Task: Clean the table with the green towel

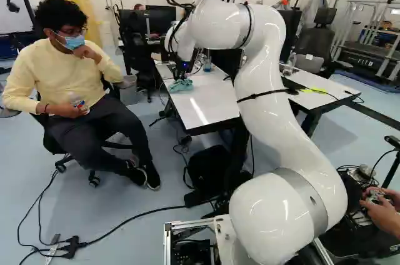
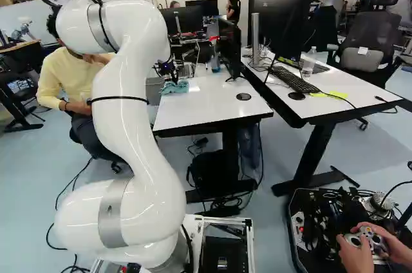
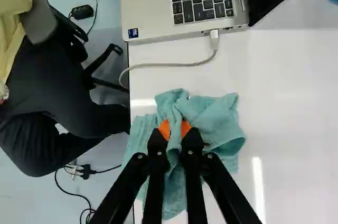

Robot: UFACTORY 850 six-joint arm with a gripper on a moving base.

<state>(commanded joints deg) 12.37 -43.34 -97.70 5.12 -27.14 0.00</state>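
The gripper (image 3: pixel 175 131) is closed on the green towel (image 3: pixel 214 115), a bunched fold of cloth pinched between its orange pads. The rest of the towel spreads loosely on the bench under and around the fingers, lapping the bench's edge on the side of the seated person (image 1: pixel 72 84).

The step in hand looks to be the wiping itself: the cloth is gripped and down on the white top (image 3: pixel 296 92). Whether a stroke is under way cannot be told. The next move calls for light, even downward pressure and a sweep away from that edge, across the top on the gripper's other side, with the hold low enough that the cloth drags flat and does not roll up.

Just ahead of the towel, a pale cable (image 3: pixel 169 65) curves across the bench to its plug in the laptop (image 3: pixel 145 7), which stands farther ahead. A forward stroke could snag the cable and tug the laptop, so sideways or backward passes seem safer. Well apart from the gripper, beyond the bench, a second desk (image 2: pixel 347 93) carries a keyboard (image 2: pixel 294 80); the first strokes need not reach it.
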